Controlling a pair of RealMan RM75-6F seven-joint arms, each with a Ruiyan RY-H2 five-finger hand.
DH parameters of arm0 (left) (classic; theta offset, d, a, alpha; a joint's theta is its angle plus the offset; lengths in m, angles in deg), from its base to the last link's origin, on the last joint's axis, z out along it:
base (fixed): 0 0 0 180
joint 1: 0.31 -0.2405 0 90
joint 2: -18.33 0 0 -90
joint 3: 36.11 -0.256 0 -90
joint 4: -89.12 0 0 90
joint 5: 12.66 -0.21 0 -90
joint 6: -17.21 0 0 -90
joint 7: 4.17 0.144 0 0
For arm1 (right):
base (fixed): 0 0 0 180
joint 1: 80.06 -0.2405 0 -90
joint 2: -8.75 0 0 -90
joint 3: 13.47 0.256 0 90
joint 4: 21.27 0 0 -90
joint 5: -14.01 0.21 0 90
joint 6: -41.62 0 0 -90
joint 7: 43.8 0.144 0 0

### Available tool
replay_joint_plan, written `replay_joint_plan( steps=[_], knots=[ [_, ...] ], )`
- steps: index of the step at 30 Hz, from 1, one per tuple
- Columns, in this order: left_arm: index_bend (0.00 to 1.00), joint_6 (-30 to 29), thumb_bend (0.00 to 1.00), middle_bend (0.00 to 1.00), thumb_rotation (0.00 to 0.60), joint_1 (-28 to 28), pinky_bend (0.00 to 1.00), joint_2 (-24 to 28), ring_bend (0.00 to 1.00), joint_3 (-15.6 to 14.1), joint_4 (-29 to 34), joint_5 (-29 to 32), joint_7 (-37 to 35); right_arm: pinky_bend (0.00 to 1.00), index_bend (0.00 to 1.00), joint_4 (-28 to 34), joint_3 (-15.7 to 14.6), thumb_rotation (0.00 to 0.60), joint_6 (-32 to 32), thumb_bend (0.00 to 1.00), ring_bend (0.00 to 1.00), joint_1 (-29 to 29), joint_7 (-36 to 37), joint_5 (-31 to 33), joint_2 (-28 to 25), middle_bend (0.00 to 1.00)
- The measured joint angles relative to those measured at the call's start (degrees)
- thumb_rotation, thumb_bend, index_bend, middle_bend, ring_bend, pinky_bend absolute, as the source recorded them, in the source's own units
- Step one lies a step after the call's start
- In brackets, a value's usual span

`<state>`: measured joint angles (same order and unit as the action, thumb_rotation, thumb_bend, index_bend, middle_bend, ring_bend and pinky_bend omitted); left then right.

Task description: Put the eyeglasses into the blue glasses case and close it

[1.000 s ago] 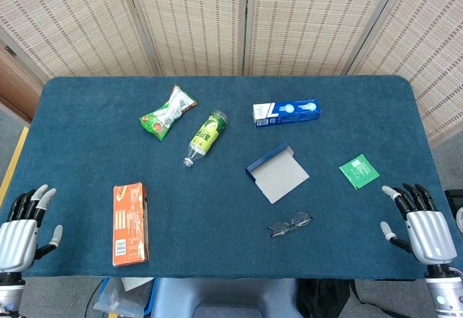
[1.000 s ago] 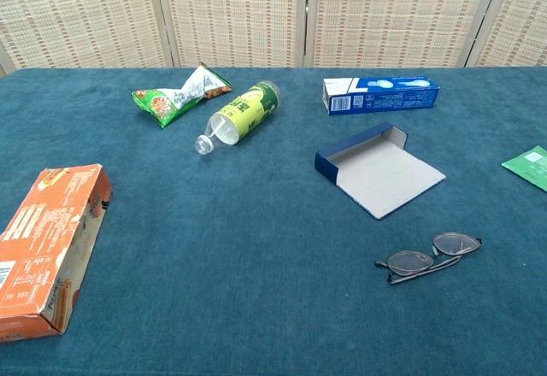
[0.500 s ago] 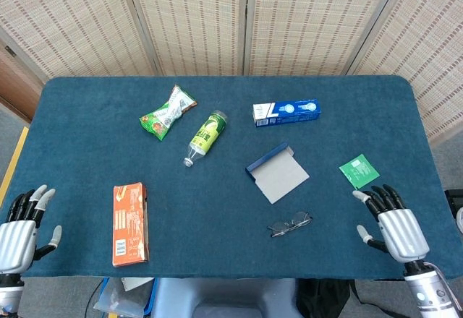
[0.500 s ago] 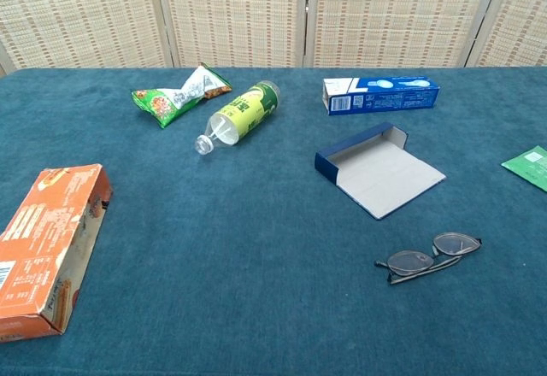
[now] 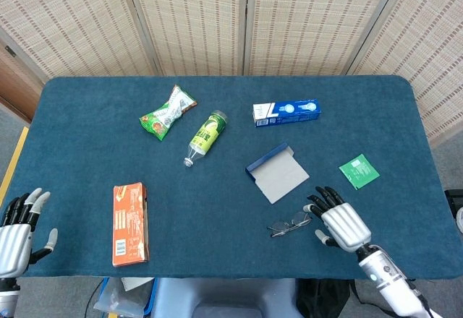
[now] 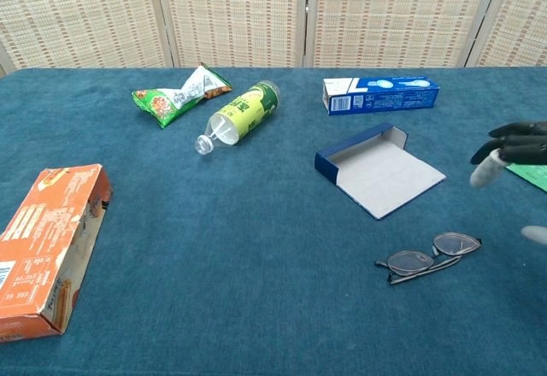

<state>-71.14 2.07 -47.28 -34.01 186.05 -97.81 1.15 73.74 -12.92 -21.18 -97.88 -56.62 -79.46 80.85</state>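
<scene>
The right hand [image 5: 344, 224] hovers with fingers spread, holding nothing; the folded glasses [image 5: 290, 224] lie just to its left, long axis running left-right, slightly tilted. Beyond them the case [image 5: 277, 173] lies open and empty. The left hand [image 5: 16, 231] is also open.

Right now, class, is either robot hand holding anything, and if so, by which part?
Nothing is held. The right hand hovers open beside the eyeglasses, not touching them; the left hand is open at the table edge.
</scene>
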Motion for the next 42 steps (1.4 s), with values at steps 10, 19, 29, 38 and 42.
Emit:
replay_joint_plan(
  steps=[10,19,29,38,42],
  knots=[
    [0.09,-0.5,0.42,0.0,0.6,-0.7,0.0,0.0,0.0,-0.1,-0.7,0.3,-0.9,0.03,0.32,-7.4,0.4,0.6,7.4,0.33,0.01,-5.9,-2.3,2.7,7.6,0.15],
    [0.09,-0.4,0.42,0.0,0.6,-1.1,0.0,-0.2,0.0,-0.2,-1.3,0.4,-1.5,0.03,0.32,-11.1,-0.4,0.6,10.4,0.35,0.01,-8.5,-3.0,4.2,10.4,0.15],
    [0.09,-0.3,0.42,0.0,0.6,-1.2,0.0,-0.3,0.0,-0.1,-1.7,0.6,-1.8,0.03,0.41,-14.0,-1.4,0.6,10.6,0.4,0.01,-10.2,-1.6,4.1,12.8,0.15],
    [0.09,0.0,0.42,0.0,0.6,-1.3,0.0,-0.5,0.0,-0.1,-2.0,0.9,-1.9,0.03,0.48,-16.2,-2.0,0.6,10.3,0.41,0.01,-10.9,-0.5,4.4,14.0,0.16],
    [0.09,0.1,0.42,0.0,0.6,-1.3,0.0,-0.6,0.0,-0.1,-2.2,1.0,-1.9,0.03,0.52,-16.9,-2.1,0.6,10.4,0.41,0.01,-11.2,-0.2,4.8,14.5,0.17]
  ],
)
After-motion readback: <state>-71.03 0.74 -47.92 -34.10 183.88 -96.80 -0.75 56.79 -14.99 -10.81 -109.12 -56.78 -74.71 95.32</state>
